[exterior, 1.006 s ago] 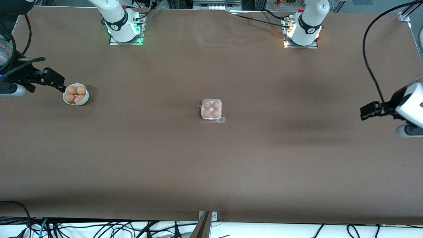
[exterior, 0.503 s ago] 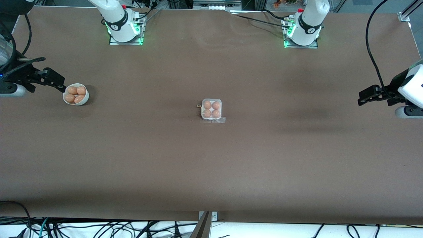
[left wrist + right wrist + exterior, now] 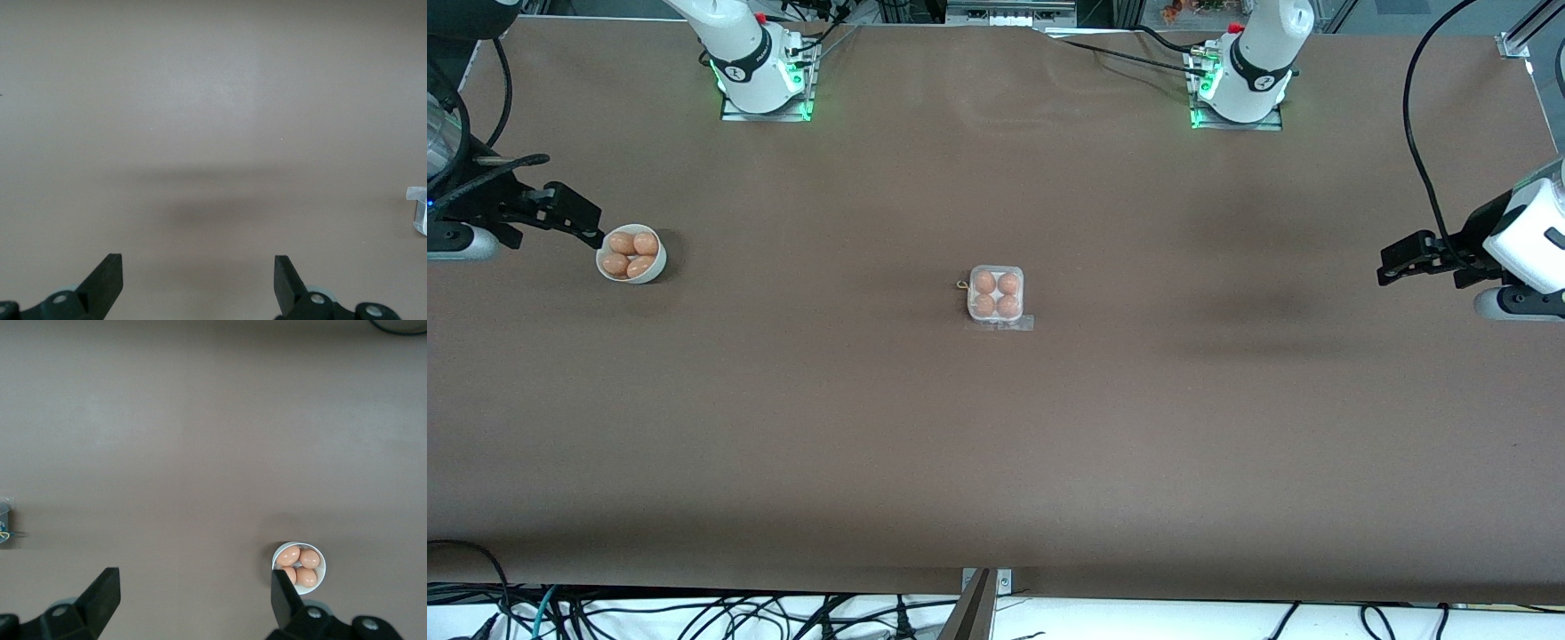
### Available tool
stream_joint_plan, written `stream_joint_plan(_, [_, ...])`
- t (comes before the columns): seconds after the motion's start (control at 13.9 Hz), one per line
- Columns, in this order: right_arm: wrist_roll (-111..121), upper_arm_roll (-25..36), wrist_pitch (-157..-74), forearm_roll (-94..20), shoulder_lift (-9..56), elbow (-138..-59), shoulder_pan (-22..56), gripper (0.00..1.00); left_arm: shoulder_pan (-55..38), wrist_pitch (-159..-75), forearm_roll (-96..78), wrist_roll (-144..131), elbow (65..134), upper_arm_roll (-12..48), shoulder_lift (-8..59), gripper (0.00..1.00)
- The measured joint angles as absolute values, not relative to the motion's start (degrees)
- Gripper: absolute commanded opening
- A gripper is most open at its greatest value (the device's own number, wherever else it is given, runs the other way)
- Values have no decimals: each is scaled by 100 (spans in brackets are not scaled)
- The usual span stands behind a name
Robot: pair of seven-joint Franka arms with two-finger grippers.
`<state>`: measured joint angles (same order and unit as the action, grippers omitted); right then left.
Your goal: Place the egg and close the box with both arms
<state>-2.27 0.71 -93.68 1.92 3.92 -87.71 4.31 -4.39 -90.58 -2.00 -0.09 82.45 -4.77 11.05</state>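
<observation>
eggs in box: 4, one per cup, in the box (image 3: 996, 294)
eggs in bowl: 4, in the round white bowl (image 3: 632, 255)
eggs total: 8
boxes: 1
bowls: 1
arms: 2
tools: 2, the left tool (image 3: 1393, 264) and the right tool (image 3: 585, 222), each with 2 fingers
surface (image 3: 996, 444): 1

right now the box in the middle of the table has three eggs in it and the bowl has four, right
Not quite. The front view shows the box with four eggs, one in every cup, not three. The bowl toward the right arm's end of the table does hold four.
</observation>
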Motion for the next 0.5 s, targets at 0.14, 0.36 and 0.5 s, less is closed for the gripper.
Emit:
stream_joint_plan(0.14, [-227, 72, -9368, 192, 392, -8771, 431, 100, -396, -9074, -200, -9, 8246, -477, 1103, 100])
stream_joint_plan(0.36, [-227, 72, -9368, 192, 392, -8771, 431, 100, -379, -9084, -200, -9, 8272, -473, 1104, 100])
stream_joint_plan(0.5, [-227, 72, -9368, 192, 392, -8771, 431, 100, -379, -9090, -200, -9, 8275, -469, 1103, 100])
